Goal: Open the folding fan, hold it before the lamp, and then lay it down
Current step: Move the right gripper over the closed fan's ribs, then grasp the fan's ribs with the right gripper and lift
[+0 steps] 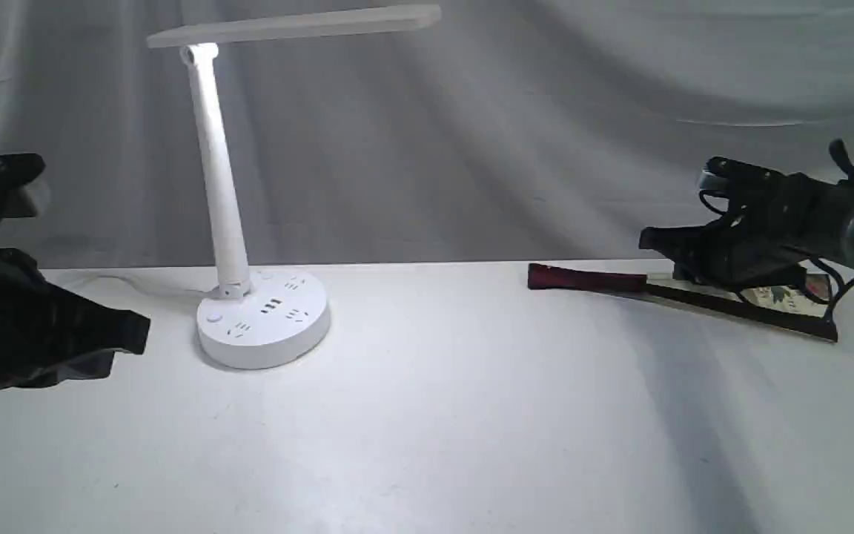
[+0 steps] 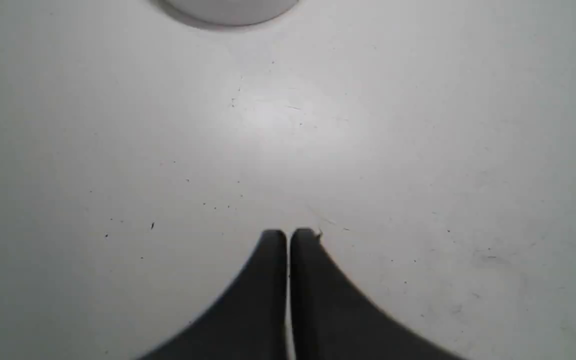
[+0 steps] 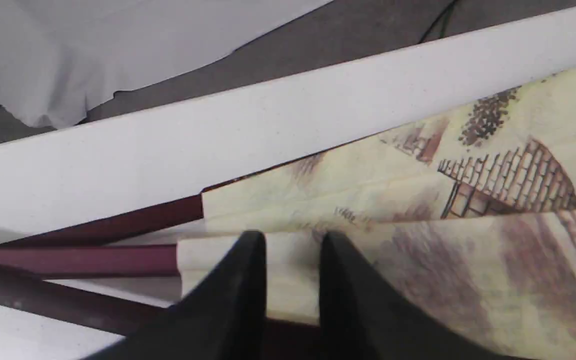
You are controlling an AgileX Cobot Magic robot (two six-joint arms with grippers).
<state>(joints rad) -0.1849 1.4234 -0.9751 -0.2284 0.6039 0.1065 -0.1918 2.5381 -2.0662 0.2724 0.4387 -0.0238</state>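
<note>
A white, matte table [image 1: 471,430] with small dark specks fills the lower half of the exterior view, and behind it a grey cloth [image 1: 583,111] hangs in soft folds. The lamp [image 1: 216,170] stands at centre left, with a round base bearing sockets, a slim stem that leans a little, and a long flat head at the top of the frame. The folding fan [image 1: 701,297] lies on the table at the right, near the back edge. Its long axis runs almost across the frame, the maroon rib end pointing left toward the lamp and the wide end toward the lower right. It is partly spread: cream pleated paper with painted brick buildings, and smooth dark ribs. The right gripper [image 3: 292,240] is closing on a pleat and rib of the fan. The left gripper [image 2: 288,234] is closed on nothing, above bare table at the left edge.
</note>
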